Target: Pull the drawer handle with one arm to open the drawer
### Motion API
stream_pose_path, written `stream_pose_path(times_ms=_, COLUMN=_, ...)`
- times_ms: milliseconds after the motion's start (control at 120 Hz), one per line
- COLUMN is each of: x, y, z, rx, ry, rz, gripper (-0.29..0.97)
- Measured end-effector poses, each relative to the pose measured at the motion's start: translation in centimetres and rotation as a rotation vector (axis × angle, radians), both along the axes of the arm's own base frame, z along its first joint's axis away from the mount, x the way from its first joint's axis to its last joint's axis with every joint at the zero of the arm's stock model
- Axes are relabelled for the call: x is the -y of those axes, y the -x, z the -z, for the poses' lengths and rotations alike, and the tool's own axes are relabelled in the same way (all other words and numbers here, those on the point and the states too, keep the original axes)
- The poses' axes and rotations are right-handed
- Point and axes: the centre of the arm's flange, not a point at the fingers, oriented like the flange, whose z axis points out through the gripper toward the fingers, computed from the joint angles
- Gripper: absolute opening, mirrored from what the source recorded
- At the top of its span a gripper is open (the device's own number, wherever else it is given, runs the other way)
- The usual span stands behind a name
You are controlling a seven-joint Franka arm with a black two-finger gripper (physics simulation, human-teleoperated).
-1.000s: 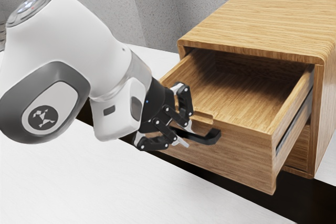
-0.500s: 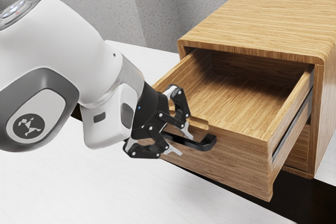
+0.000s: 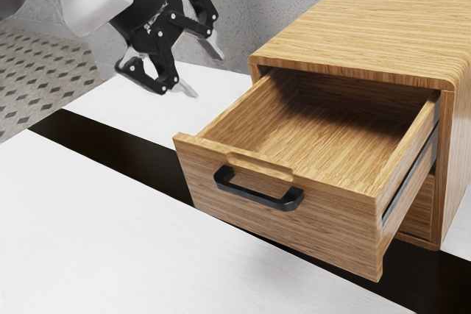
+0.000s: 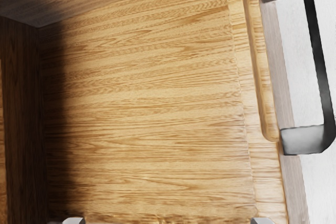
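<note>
The drawer [image 3: 316, 218] stood well out of its cabinet [image 3: 368, 27], handle [image 3: 257, 190] free; the gripper [image 3: 204, 71] hung well apart, jaws wide and empty; the pull looked done; no further move seemed needed.

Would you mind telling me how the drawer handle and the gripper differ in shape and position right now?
The drawer handle is one rigid curved bar; the gripper is a jointed linkage with two fingers spread open. The handle sits fixed on the drawer front; the gripper hangs in the air, apart from it, toward the exterior view's upper left. Both are black.
</note>
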Motion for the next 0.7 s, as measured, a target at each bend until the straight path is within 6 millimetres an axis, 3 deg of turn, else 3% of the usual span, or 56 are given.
stream_pose_path(times_ms=108, x=-4.9, y=-4.4, z=1.6, rx=-0.136, ry=-0.034, rz=-0.099, gripper=0.49)
stream_pose_path(times_ms=217, x=-10.9, y=-5.5, z=3.7, rx=-0.272, ry=-0.046, rz=-0.257, gripper=0.57)
stream_pose_path(times_ms=450, x=-21.0, y=-4.0, z=5.9, rx=-0.418, ry=-0.008, rz=-0.578, gripper=0.64)
stream_pose_path(times_ms=700, x=-30.4, y=-0.6, z=6.4, rx=-0.462, ry=0.06, rz=-0.868, gripper=0.67)
